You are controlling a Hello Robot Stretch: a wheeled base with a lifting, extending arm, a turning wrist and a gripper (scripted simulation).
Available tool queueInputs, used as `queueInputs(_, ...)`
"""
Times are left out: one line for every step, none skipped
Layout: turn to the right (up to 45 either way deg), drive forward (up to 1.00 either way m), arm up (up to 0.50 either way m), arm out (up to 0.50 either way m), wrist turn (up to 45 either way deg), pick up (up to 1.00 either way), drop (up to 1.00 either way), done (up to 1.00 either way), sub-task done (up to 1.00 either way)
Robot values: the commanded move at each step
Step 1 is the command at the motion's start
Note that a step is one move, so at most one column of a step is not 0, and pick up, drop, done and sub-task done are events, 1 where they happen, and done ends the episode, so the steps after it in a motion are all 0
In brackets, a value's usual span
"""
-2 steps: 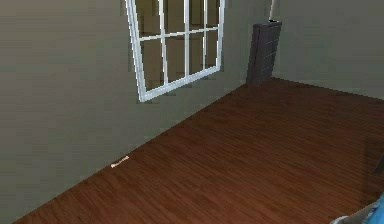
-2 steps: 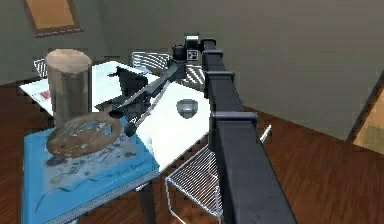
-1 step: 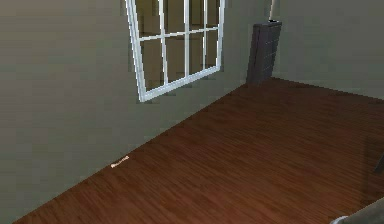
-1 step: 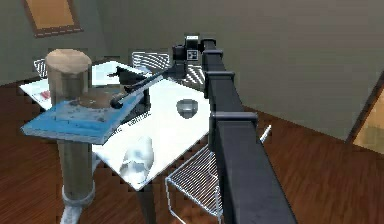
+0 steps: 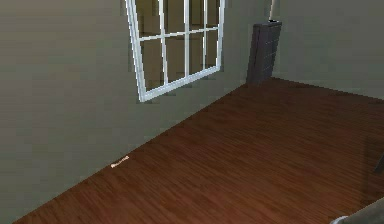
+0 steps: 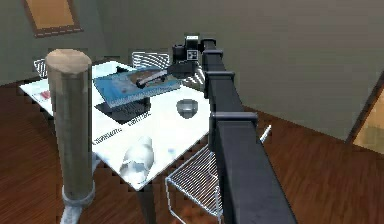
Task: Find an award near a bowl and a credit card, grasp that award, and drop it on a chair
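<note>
Gripper [image 6: 152, 77] is out over the white table [image 6: 165, 130], its thin fingers [image 6: 160, 74] lying across a blue book [image 6: 118, 88]. With the book right behind them, I cannot tell whether it holds anything or even touches it. Just right of the gripper, two white squares [image 6: 196, 46] cap the arm [image 6: 235, 140], the dark bar running back to the near edge. A small grey bowl [image 6: 187, 106] sits on the tabletop close beside the arm, on the near side of the gripper. Left of the bowl lies a printed sheet [image 6: 115, 133], and nearer again, by the table's near edge, a pale glassy lump [image 6: 137, 158]. Whether that lump is the award I cannot tell. A wire chair [image 6: 195, 185] stands at the table's near right, a second chair [image 6: 148, 57] beyond the book, and a third chair [image 6: 40, 66] at the far left. A tall beige cylinder [image 6: 72, 120] rises in the near left, in front of the table. A brown picture [image 6: 48, 14] hangs on the far wall. Looking ahead, dark wood floor [image 5: 260, 150] runs to an olive wall [image 5: 60, 90] with a white-framed window [image 5: 180, 45]. A dark grey cabinet [image 5: 265, 52] stands in the far corner, and a small pale scrap [image 5: 120, 161] lies at the wall's foot.
</note>
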Motion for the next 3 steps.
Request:
queueInputs(0.0,0.0,0.0,0.0,45.0,0.0,0.0,0.0,0.0)
queueInputs(0.0,0.0,0.0,0.0,33.0,0.0,0.0,0.0,0.0)
queueInputs(0.0,0.0,-0.38,0.0,0.0,0.0,0.0,0.0,0.0)
